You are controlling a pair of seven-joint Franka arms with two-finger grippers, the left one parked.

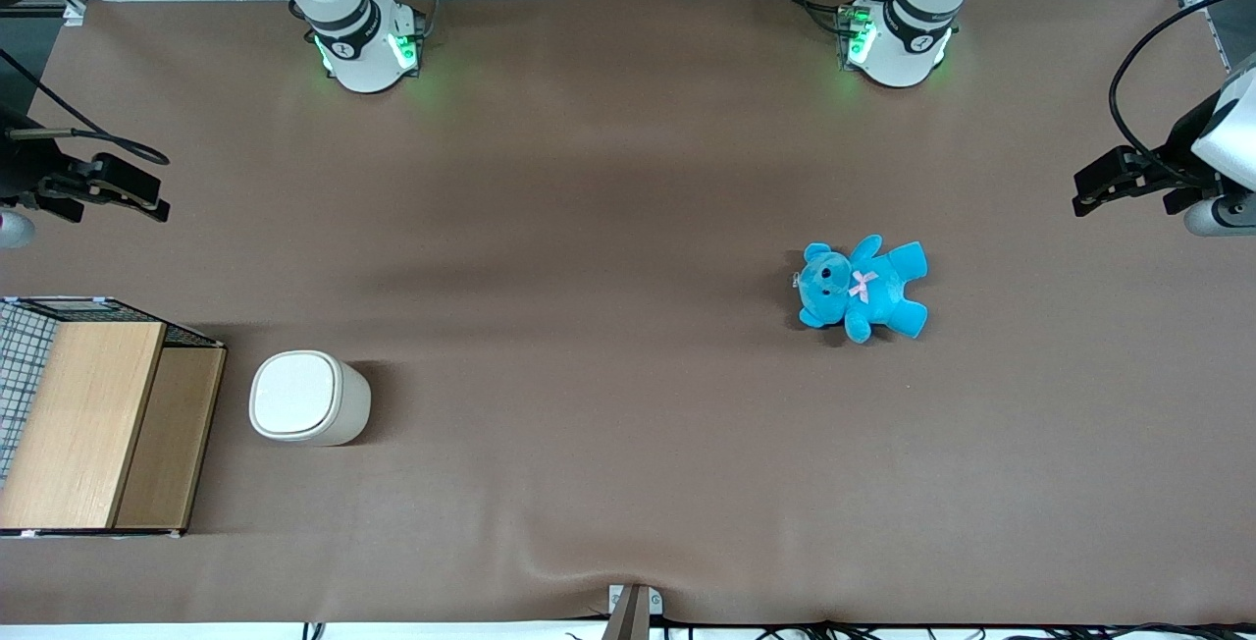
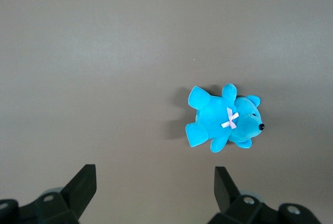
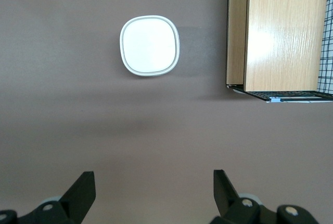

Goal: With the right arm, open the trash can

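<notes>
- My pincer (image 3: 151, 193) hangs high over bare desk (image 1: 589, 228), fingers (image 3: 80, 190) spread wide with nothing between them.
- In the front view I see the pincer (image 1: 147, 203) at the working arm's end of the desk, farther from the camera than the bin and well apart from it.
- The bin (image 3: 150, 45) stands upright on the desk, its flat white lid sitting closed inside the rim; from the front I see it as a cream tub (image 1: 307, 398).
- Just beside the bin, toward the working arm's end, is a wooden box (image 1: 93, 424) with wire mesh on one side; I see a small gap between the two, no contact.
- A blue teddy (image 1: 863, 287) with a pink bow lies on its back toward the parked arm's end, well apart from the bin.
</notes>
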